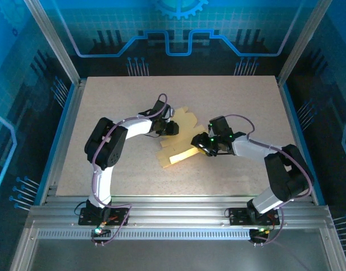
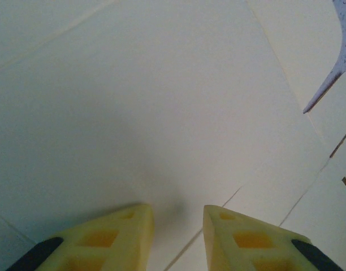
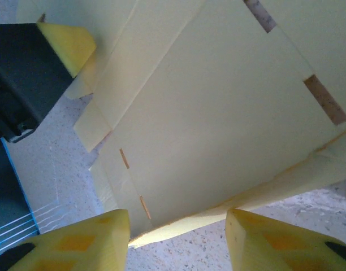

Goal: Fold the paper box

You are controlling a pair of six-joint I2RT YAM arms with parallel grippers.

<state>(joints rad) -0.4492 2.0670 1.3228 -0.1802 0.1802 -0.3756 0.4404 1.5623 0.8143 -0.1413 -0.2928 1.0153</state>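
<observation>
Over the paper box (image 1: 181, 155) the left pincer (image 2: 177, 211) hangs — part-open.

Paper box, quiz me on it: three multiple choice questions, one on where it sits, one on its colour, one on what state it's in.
1. Where is the paper box?
A. At the far left corner.
B. Around the middle of the table, with the left gripper and right gripper at it.
C. Off the table, by the arm bases.

2. What colour is it?
A. Blue.
B. Red.
C. Pale yellow.

3. What state is it in?
A. An unclosed sheet with flaps and slots.
B. A closed box.
C. Crumpled into a ball.

Answers:
1 B, the top view shows it mid-table between the grippers.
2 C, every view shows pale yellow card.
3 A, the right wrist view shows creases, flaps and slots spread open.
</observation>
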